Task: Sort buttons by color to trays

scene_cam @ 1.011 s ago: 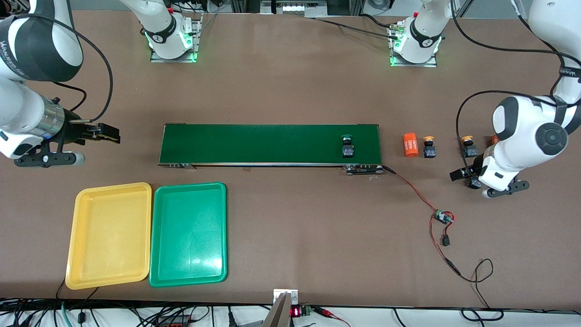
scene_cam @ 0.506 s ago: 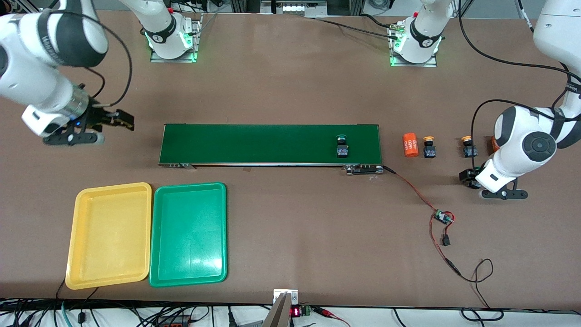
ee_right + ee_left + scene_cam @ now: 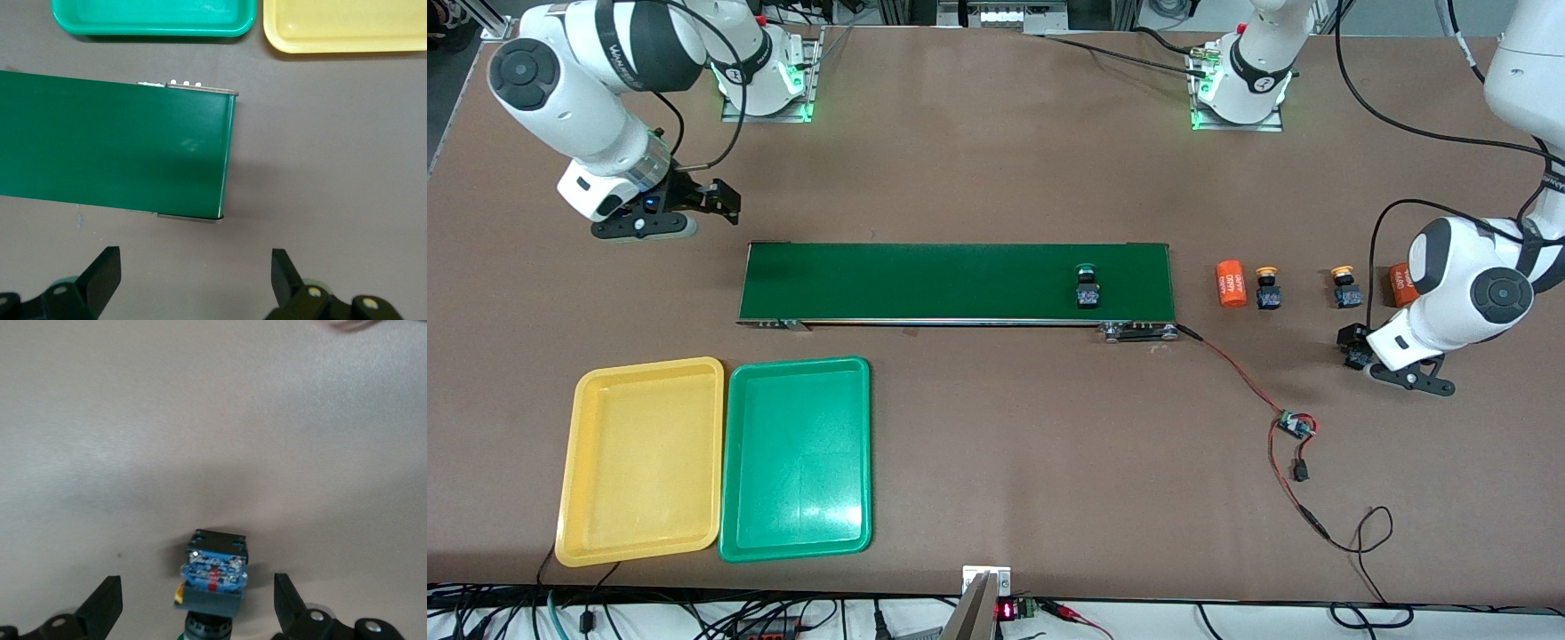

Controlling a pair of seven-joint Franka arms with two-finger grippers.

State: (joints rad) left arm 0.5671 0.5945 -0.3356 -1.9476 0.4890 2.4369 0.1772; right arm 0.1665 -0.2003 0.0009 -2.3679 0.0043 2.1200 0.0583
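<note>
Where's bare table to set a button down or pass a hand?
Free: the stretch between the conveyor belt and the arm bases, and the table between the green tray and the red cable. Crowded: beside the belt's left-arm end, among yellow buttons, orange cylinders and left gripper.

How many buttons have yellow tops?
2. One yellow button sits on the table beside the orange cylinder. The other yellow button sits farther toward the left arm's end. None looks hidden.

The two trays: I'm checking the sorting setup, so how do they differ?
The yellow tray is yellow; the green tray is green. The yellow tray lies closer to the right arm's end of the table, the green tray beside it, nearer the middle. Both are empty, shallow, rectangular and alike in size.
</note>
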